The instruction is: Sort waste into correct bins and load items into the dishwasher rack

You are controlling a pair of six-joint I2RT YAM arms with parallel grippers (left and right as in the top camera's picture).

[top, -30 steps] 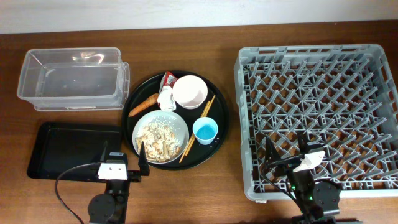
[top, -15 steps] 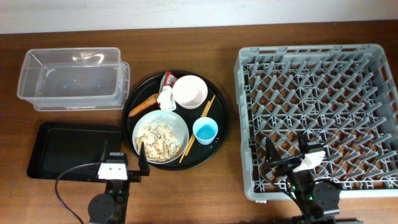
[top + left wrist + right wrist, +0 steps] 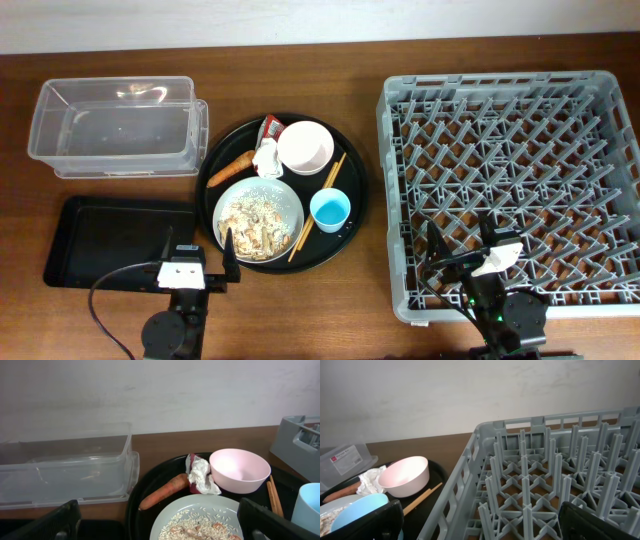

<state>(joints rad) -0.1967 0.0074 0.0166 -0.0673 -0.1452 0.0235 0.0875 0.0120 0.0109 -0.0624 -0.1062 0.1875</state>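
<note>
Left gripper (image 3: 199,252) released beside shallow black tray (image 3: 100,240) edge, right gripper (image 3: 460,240) released over rack (image 3: 385,200) rim

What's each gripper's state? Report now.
Left gripper: open, holding nothing.
Right gripper: open, holding nothing.

The table (image 3: 350,60) is brown wood grain, with a grey lattice-patterned rack (image 3: 500,82) at 3 o'clock, a clear box (image 3: 115,128) at 10 and a black tray (image 3: 105,240) at 8. The round black tray (image 3: 352,172) holds an orange carrot (image 3: 231,168), white tissue (image 3: 266,158), red wrapper (image 3: 271,126), pink bowl (image 3: 305,147), light-blue cup (image 3: 330,211), tan chopsticks (image 3: 322,200) and a white plate (image 3: 286,197) speckled with beige rice (image 3: 252,222).
</note>
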